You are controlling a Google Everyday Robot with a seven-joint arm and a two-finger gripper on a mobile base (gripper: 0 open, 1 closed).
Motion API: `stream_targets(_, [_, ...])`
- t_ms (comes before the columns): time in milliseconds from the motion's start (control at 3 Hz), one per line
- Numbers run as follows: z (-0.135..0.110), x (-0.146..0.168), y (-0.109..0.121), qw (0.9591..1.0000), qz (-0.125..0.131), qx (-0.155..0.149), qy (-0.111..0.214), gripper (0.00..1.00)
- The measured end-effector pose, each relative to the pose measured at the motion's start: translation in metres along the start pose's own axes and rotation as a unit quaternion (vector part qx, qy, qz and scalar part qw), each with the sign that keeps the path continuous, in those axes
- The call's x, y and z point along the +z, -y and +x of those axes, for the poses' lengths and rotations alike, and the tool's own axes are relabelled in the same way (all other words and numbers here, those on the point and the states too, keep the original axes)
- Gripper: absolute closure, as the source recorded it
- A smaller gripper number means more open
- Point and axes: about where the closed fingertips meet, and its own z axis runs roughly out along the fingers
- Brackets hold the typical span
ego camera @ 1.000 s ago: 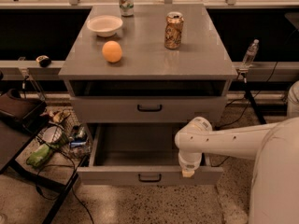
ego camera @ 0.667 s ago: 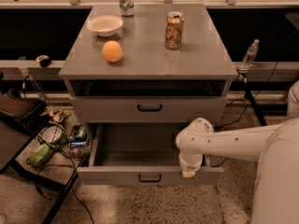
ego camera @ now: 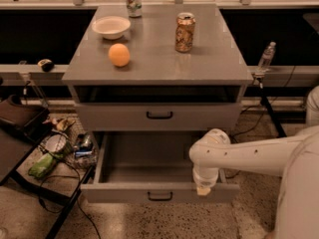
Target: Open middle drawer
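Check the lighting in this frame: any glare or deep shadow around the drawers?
Camera view: dim, warm light. There is a soft sheen on the cabinet top and black shadow in the recess beneath it. The inside of the open middle drawer is evenly lit. The pincer hangs at its front right, pale against grey.

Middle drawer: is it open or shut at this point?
Open. The middle drawer is pulled well out of the cabinet, its tray interior showing. The gripper is at its front edge, right of the handle.
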Motion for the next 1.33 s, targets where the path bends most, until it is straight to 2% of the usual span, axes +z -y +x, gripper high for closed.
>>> stream_targets(333, [0.003,-0.006,-0.014,0.9998,-0.010,0.014,0.001,1.00])
stream_targets(667, [0.018,-0.005,-0.039,0.9993,-0.031,0.020,-0.008,1.00])
stream_targets(1333, [0.023,-0.007,-0.054,0.9987,-0.045,0.021,-0.014,1.00])
